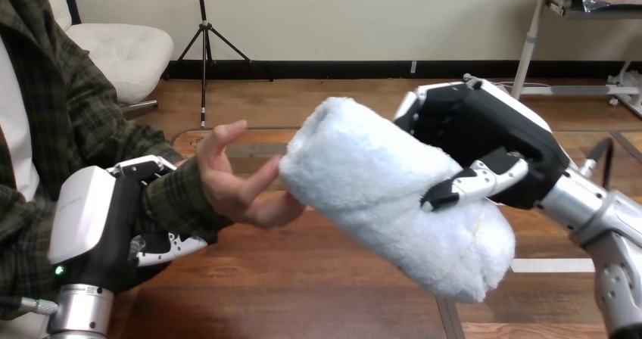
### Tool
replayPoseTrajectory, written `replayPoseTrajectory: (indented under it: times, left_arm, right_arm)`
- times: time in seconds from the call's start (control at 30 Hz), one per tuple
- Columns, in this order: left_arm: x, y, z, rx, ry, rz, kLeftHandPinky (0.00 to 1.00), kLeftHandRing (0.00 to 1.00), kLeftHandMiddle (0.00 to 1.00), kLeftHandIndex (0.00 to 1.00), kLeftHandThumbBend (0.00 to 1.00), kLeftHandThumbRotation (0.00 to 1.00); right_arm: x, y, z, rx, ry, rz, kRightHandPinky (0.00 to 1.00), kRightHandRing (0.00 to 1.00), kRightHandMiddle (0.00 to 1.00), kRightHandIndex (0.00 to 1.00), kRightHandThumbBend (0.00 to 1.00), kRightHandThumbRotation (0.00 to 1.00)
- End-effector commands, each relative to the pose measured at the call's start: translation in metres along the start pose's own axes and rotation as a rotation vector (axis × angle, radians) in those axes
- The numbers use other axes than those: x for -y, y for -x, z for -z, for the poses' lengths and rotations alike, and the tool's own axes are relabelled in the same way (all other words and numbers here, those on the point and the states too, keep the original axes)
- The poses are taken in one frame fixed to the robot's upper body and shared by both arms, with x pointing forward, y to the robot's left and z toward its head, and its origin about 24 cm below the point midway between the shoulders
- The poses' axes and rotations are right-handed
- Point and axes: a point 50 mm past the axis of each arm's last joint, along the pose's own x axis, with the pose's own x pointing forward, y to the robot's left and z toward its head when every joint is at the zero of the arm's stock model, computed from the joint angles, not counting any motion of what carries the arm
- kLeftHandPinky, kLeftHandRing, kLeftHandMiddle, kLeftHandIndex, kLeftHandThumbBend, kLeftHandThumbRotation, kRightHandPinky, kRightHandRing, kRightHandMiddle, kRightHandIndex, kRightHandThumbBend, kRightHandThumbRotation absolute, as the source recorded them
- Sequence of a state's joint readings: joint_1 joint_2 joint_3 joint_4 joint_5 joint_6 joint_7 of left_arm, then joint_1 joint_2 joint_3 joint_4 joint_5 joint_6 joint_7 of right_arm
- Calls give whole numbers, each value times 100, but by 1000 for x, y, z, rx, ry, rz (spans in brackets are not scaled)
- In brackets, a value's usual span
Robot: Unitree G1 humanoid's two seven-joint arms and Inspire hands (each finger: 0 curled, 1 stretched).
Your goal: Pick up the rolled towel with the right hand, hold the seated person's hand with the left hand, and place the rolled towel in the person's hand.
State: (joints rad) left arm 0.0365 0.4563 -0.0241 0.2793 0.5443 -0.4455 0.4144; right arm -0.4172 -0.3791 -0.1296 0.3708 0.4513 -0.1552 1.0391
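Note:
A white rolled towel (386,191) hangs in the air above the table, lying slantwise from upper left to lower right. My right hand (484,138) is shut on it from the right, thumb across its front and fingers behind. The towel's upper left end touches the fingers of the person's hand (238,180), which is held open, palm toward the towel. My left hand (113,218) is curled round the person's forearm at the green plaid sleeve, just below the wrist, thumb under it and fingers over the top.
The wooden table (303,293) lies below both hands. The person sits at the left edge of the view, their arm reaching in over the table.

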Motion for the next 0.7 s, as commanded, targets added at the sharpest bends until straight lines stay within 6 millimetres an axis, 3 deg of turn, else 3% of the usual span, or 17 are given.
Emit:
replayPoseTrajectory:
  times: [0.0,0.67]
  left_arm:
    - [2,-17,-23,108,49,-25,34,38,43,46,94,0]
    - [7,-13,-39,139,69,-25,34,38,43,45,95,0]
  right_arm:
    - [7,-28,-26,117,86,-57,24,31,40,46,86,0]
    - [3,-62,-28,165,131,-178,26,33,40,45,82,0]
